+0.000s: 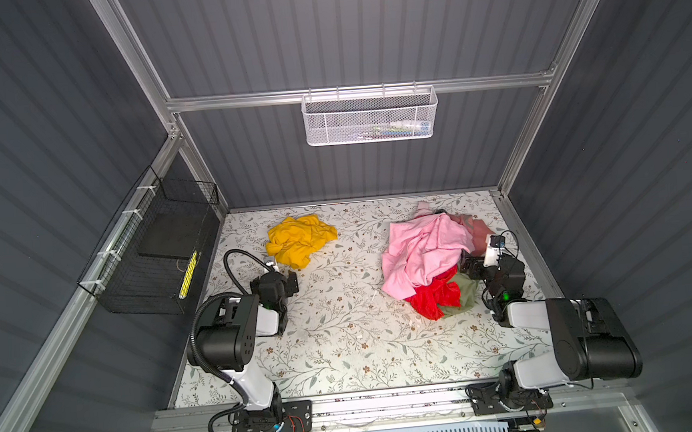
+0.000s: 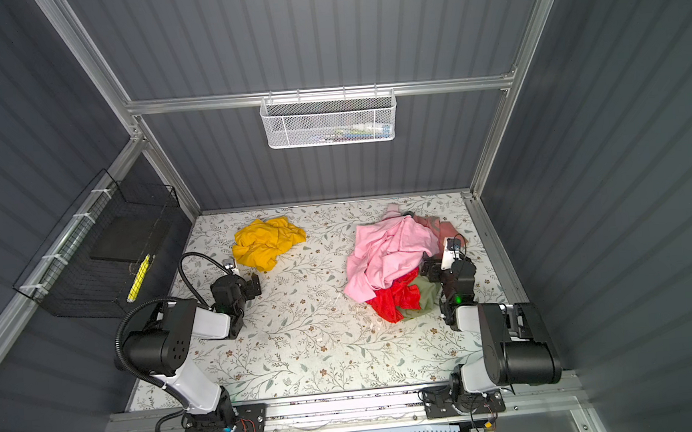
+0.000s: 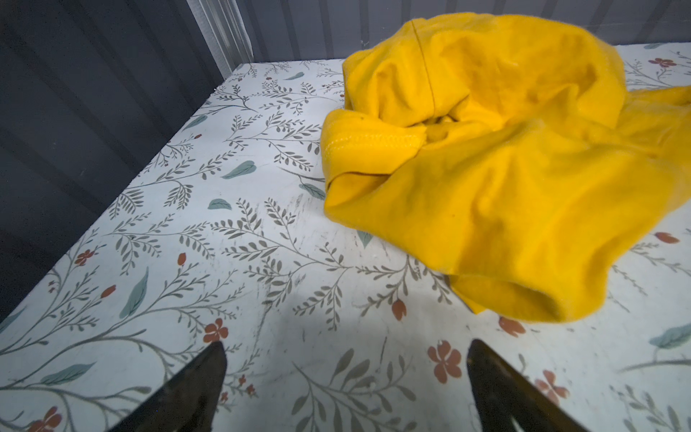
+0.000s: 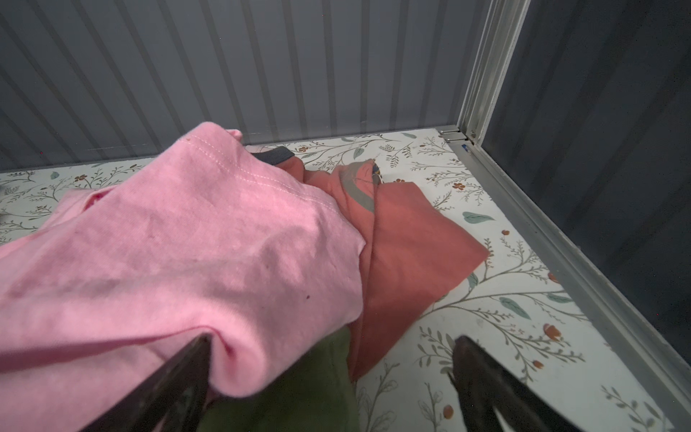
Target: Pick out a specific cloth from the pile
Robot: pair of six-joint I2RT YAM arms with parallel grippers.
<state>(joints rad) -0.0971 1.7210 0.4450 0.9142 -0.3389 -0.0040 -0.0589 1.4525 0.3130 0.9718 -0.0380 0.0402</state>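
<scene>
The cloth (image 1: pixel 300 239) (image 2: pixel 267 241) is mustard yellow and lies crumpled by itself at the back left of the floral table, apart from the pile. In the left wrist view the cloth (image 3: pixel 504 168) fills the far side. My left gripper (image 1: pixel 288 282) (image 2: pixel 254 285) (image 3: pixel 346 348) stands open just short of it, with only bare table between the fingers. The pile (image 1: pixel 426 253) (image 2: pixel 393 255) of light pink, red, olive and dusty rose garments sits at the right. My right gripper (image 1: pixel 466 265) (image 2: pixel 428 267) (image 4: pixel 332 340) is open at the pile's right edge. One finger (image 4: pixel 187 374) presses the pink fold (image 4: pixel 187 243), and olive fabric (image 4: pixel 299 392) lies between the jaws.
A white mesh basket (image 1: pixel 368 117) hangs on the back wall. A black wire basket (image 1: pixel 151 255) holding a yellow object is fixed to the left wall. An aluminium rail (image 4: pixel 561 243) borders the table close to the pile. Bare floral table (image 1: pixel 344 329) spans the middle and front.
</scene>
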